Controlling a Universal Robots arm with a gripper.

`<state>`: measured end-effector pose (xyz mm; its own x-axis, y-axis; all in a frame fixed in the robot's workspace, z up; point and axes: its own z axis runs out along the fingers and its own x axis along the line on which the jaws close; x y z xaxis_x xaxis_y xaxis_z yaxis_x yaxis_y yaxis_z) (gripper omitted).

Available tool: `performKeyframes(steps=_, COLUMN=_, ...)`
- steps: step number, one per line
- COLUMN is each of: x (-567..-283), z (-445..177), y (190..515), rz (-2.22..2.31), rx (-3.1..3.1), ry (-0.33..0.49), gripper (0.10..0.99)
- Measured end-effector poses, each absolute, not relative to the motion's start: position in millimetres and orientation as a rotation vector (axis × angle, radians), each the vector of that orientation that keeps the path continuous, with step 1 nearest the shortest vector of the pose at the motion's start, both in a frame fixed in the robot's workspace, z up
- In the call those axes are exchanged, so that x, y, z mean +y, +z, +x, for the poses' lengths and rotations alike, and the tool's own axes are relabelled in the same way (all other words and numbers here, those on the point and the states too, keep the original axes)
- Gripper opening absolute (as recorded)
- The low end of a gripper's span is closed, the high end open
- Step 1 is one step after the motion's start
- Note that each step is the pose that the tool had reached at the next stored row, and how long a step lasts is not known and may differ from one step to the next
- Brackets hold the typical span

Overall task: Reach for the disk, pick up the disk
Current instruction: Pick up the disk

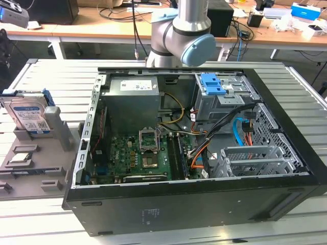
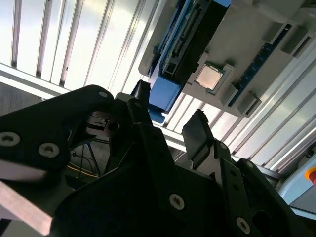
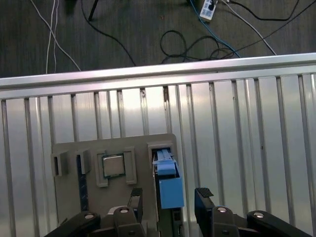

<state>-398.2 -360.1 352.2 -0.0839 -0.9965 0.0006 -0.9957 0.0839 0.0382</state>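
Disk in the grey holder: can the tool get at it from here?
Probably yes. In the first wrist view the open tool lines up with the disk, whose blue-edged top stands free, and nothing lies between them. The chip beside it is out of the way.

Upright disk in grey holder

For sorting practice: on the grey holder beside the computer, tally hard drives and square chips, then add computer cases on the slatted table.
Hard drives: 1, the disk
Chips: 1, the square chip
Cases: 1, the open computer case
Total: 3
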Motion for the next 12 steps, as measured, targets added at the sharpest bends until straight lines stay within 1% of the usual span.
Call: performKeyframes(steps=12, x=-359.9, z=-397.6, y=336.9, rz=2.108, rx=-2.293, ry=-0.043, gripper=0.545)
